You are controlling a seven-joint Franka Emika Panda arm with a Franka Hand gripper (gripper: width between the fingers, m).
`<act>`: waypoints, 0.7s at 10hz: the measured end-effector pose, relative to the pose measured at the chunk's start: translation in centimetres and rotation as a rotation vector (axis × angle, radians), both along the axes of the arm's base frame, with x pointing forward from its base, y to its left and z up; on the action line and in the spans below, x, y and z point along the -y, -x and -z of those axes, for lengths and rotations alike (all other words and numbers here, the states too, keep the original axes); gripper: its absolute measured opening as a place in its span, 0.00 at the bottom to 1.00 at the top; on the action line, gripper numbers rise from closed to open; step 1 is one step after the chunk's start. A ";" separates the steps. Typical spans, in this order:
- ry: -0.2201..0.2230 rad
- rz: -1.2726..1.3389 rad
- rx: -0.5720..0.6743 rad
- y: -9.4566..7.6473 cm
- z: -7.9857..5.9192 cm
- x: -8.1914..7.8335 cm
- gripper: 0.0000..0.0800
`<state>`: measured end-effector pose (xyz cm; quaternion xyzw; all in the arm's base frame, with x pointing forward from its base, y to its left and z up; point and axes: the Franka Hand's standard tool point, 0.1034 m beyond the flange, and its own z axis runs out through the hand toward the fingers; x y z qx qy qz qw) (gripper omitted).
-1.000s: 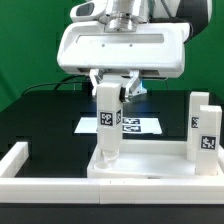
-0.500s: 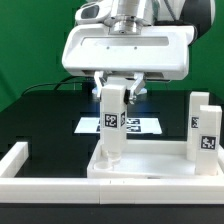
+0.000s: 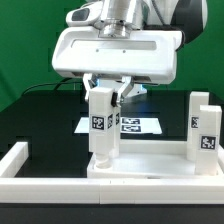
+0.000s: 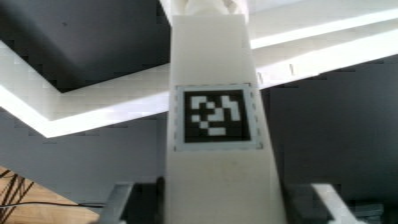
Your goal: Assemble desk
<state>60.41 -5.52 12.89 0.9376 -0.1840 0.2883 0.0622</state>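
While the arm hangs over the black surface (image 3: 45,105), its pincer (image 3: 108,92) is pinching the upper end of a white leg (image 3: 101,125), one finger on each of two opposite sides. This leg stands upright with its foot on or just above a corner of the desk top (image 3: 150,165), the wide white tray lying on the surface near the front; whether the foot is fully seated cannot be told. Another leg (image 3: 203,130) stands upright at the corner toward the exterior view's right. Behind the tray lies the marker board (image 3: 135,125), and a white rail (image 3: 20,160) borders the work area. In the wrist view the held leg (image 4: 219,110) fills the centre, its square tag facing the camera. Judged by appearance, the leg is light, rigid plastic with smooth, possibly slippery faces; it is best held high on its flat sides, clear of the end being joined, and kept vertical.
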 end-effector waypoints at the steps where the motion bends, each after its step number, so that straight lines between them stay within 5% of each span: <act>1: 0.002 0.000 0.003 -0.2 0.0 0.0 0.36; 7: 0.030 -0.023 0.014 -0.9 1.0 -0.9 0.36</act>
